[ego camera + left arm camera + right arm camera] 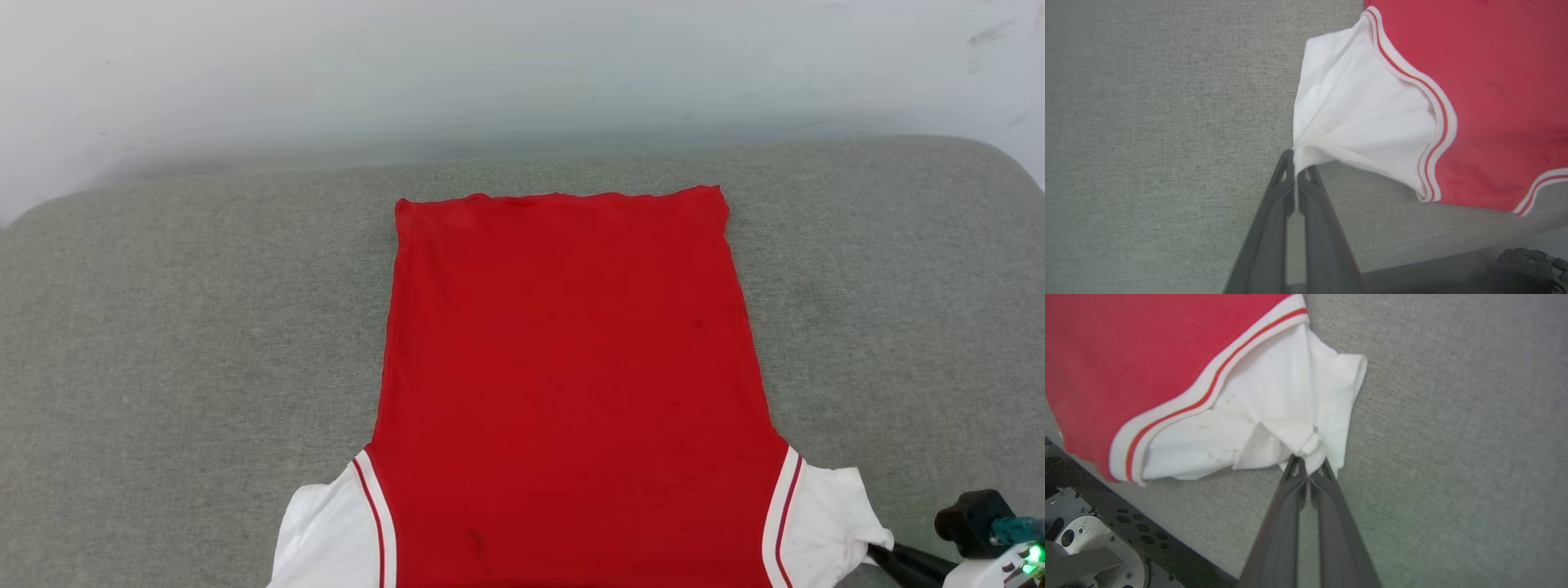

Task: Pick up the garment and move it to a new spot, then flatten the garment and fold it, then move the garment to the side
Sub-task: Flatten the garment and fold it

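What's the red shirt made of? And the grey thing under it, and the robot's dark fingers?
The shirt looks like thin, soft, matte knit cloth: it lies limp and puckers where pinched. The grey cushion seems covered in coarse woven fabric, with a speckled weave and a stitched seam. The fingers look like smooth hard plastic, though I can't be sure.

The head camera looks forward and down from above, taking in most of the shirt (pixel 571 367) on the grey surface (pixel 163 327). Each wrist camera sits close, sighting along its tool (left tool (pixel 1295 165), right tool (pixel 1308 467)) at a white sleeve (pixel 1355 110); both sleeves are also in the head view.
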You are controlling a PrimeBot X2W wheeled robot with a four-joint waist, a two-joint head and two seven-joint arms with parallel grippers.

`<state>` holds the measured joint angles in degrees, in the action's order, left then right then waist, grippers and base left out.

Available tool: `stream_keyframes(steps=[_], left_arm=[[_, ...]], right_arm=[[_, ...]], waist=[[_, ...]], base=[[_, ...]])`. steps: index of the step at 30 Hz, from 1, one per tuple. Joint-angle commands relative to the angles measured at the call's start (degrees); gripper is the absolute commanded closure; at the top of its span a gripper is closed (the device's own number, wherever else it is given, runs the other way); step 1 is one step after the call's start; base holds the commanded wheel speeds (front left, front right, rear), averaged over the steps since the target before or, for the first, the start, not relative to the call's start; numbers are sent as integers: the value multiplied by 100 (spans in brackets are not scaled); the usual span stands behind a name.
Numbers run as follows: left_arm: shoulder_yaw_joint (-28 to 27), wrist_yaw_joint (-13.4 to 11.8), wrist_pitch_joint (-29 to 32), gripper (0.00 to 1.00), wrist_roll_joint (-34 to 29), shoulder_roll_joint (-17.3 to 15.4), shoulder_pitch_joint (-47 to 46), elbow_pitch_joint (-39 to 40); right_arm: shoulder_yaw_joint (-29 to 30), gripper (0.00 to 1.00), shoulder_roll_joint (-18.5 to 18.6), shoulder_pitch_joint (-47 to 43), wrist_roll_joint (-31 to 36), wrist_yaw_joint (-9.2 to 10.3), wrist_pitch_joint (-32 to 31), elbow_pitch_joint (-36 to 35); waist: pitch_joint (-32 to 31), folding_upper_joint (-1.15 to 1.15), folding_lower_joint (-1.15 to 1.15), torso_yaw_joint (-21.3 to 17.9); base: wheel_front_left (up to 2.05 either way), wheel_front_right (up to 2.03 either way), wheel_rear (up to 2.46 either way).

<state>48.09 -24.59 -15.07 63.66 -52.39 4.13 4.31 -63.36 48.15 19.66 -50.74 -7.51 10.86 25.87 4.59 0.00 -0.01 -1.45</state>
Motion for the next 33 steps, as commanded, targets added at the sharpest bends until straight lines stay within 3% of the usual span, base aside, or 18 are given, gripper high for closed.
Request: stream_keyframes(steps=[1, 2, 3, 4, 13, 19, 24, 33], left_arm=[[-60, -27, -13, 100, -82, 29, 55, 50], [-96, -35, -13, 100, -137, 46, 56, 78], [-109, -38, -13, 100, -183, 62, 48, 102], [-117, -34, -13, 100, -237, 84, 24, 143], [-443, -203, -14, 100, -663, 200, -160, 572], [-598, -323, -14, 100, -983, 236, -320, 903], [-601, -343, -14, 100, -1217, 325, -594, 1094], [-404, -165, 46, 100, -1597, 657, -1217, 994]], right_arm=[[140, 79, -6, -137, 68, 4, -62, -36], [250, 62, -44, -148, 88, 4, -88, -73], [380, 27, -67, -131, 121, 4, -128, -105], [510, 0, -73, -115, 180, 4, -150, -125], [2242, 0, 204, 439, 521, 3, -275, -502], [3499, 0, 236, 1359, 972, 4, -860, -1109], [3962, 0, 43, 2318, 1198, 4, -1952, -1424], [3404, 0, -244, 4080, 743, 4, -5031, -806]], waist=[[14, 0, 1, 17], [22, 0, 1, 27], [28, 0, 1, 34], [34, 0, 1, 39], [264, 0, 1, 155], [712, 0, 1, 355], [1216, 0, 1, 605], [2022, 0, 1, 1047]], base=[[0, 0, 0], [0, 0, 0], [0, 0, 0], [0, 0, 0], [0, 0, 0], [0, 0, 0], [0, 0, 0], [0, 0, 0]])
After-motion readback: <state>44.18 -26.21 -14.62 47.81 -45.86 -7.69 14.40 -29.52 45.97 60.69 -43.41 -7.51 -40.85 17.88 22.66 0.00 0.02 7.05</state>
